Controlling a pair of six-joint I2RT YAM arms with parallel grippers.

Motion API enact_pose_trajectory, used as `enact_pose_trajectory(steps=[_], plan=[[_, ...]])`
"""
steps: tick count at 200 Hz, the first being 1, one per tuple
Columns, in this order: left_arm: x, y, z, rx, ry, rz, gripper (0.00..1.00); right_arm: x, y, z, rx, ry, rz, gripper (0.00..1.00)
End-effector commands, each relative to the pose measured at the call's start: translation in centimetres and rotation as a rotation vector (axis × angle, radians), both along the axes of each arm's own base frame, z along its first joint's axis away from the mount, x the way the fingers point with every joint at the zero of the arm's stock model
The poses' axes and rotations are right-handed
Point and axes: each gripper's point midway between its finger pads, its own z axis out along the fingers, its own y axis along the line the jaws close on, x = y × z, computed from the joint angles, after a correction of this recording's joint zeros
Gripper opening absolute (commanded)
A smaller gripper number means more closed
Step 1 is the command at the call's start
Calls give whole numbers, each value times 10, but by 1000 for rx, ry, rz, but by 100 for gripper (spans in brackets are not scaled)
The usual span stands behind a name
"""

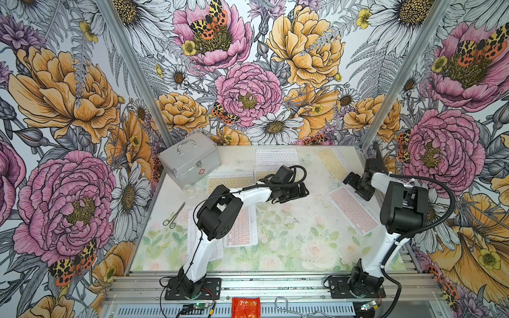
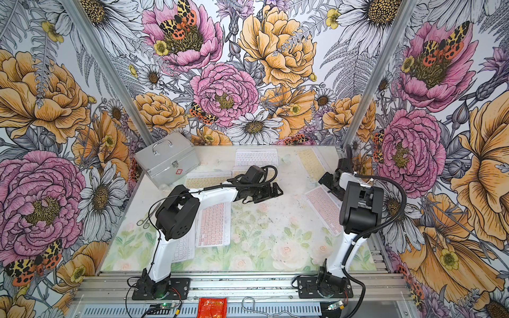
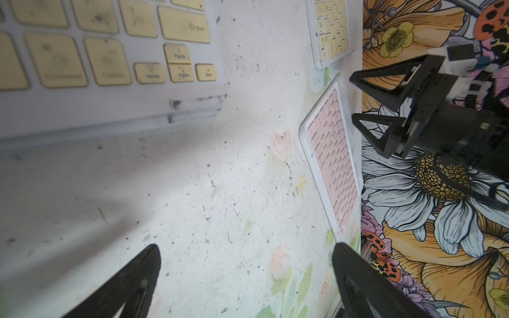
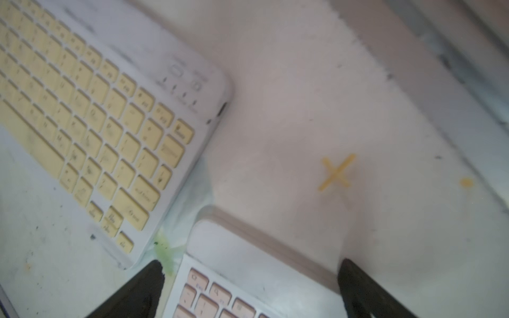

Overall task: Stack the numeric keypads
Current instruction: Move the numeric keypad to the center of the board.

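Left wrist view: left fingers (image 3: pixel 132 280) wide over the bench (image 3: pixel 220 192); right fingers (image 4: pixel 137 289) wide above a pink keypad (image 4: pixel 209 297).

Far left corner: a silver metal case with a curved handle (image 1: pixel 190 159) sits on the pale flower-printed desk (image 1: pixel 297 234). Just in front of it is a small clear dome (image 1: pixel 189 190), and nearer, steel scissors (image 1: pixel 173 216) lie flat. A red foil packet (image 1: pixel 246 307) rests on the front rail. A faint yellow X mark (image 4: pixel 337 173) shows on the desk.
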Motion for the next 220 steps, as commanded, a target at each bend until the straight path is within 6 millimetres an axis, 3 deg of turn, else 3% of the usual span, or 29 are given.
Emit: enact_pose_trajectory(steps=[1,25,37,54,65,89,115,149,185,220], plan=[[-1,9,17,-18,-17,-10,99,-15,47,-6,46,34,100,100],[-1,18,15,-9,-10,5,99,-24,97,7,68,14,217,100],[-1,20,16,-7,-13,3,99,-28,100,26,56,-32,229,100],[-3,17,16,-6,-20,-10,99,-37,64,55,-21,-87,128,100],[-4,12,16,-8,-22,-19,99,-47,23,65,-36,-107,-4,100],[-13,-17,16,-33,-15,-65,99,-68,-42,60,-51,-88,-201,100],[-30,-50,13,-69,18,-122,99,-66,-75,46,-31,-57,-272,100],[-48,-60,10,-71,28,-150,99,-55,-91,24,-15,-11,-269,100],[-54,-53,-1,-63,52,-139,99,-42,-91,9,2,-1,-242,100],[-55,-49,-2,-71,61,-126,99,-44,-81,2,41,6,-227,100]])
